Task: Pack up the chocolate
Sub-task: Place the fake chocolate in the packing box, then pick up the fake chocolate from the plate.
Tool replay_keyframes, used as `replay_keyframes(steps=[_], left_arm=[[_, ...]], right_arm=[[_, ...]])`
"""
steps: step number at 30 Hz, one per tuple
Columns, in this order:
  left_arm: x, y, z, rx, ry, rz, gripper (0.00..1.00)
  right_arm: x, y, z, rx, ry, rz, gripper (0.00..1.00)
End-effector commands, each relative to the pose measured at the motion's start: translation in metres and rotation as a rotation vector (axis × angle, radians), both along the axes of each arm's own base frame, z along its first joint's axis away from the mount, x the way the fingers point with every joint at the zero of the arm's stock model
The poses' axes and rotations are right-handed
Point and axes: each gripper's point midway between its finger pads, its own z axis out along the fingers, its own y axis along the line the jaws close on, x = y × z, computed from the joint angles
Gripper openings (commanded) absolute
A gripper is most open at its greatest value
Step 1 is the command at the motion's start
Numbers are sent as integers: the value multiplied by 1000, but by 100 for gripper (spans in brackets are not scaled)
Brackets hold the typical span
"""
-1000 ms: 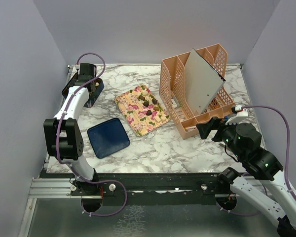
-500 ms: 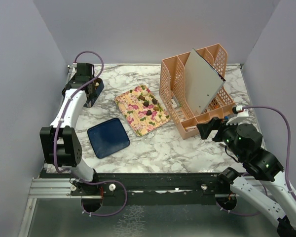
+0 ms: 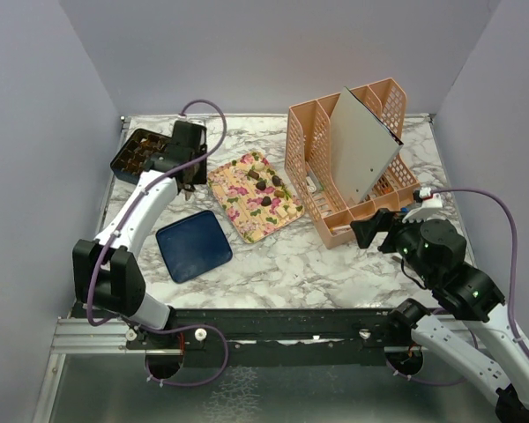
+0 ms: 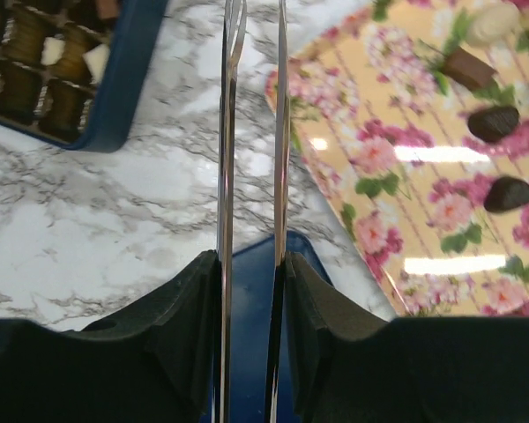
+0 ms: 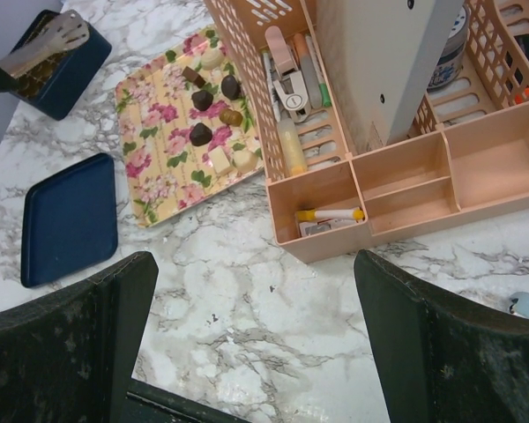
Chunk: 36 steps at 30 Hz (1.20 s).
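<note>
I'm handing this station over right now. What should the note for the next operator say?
Left hand: shut on thin metal tongs, tips empty, above the marble table between box and tray.
Right hand: open, empty, beside the peach plastic organiser.
Done: some cells of the dark blue gridded box are filled.
Left: several chocolate pieces on the floral rectangular tray; probably the flat dark blue lid last.

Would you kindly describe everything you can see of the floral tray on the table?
The floral tray is a flat rectangle, cream-yellow with pink roses and green leaves, its glossy surface catching light. It lies flat on the marble table, turned diagonally, between the dark blue lid and the peach organizer. Loose chocolates, dark and pale, cluster toward the organizer side; the lid side is bare.
</note>
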Motion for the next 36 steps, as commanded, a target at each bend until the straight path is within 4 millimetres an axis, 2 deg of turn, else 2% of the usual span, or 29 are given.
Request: replay_keyframes(steps=[1,6,10,28,36], left_arm=[[-14,-31,0,38,-19,-120,39],[-34,-76,-13,11,-5,-267,39],[-39,-94,-22,10,-9,-343,39],[-13,-132,-42,70,7,-416,45],[-1,-136,-58,99,34,-399,45]], right_arm=[[2,0,-4,-12,1,-4,99],[2,0,-5,-13,3,-3,99],[3,1,-5,-15,3,0,99],[1,-4,2,-8,-27,-10,99],[0,-5,4,-5,-36,-12,99]])
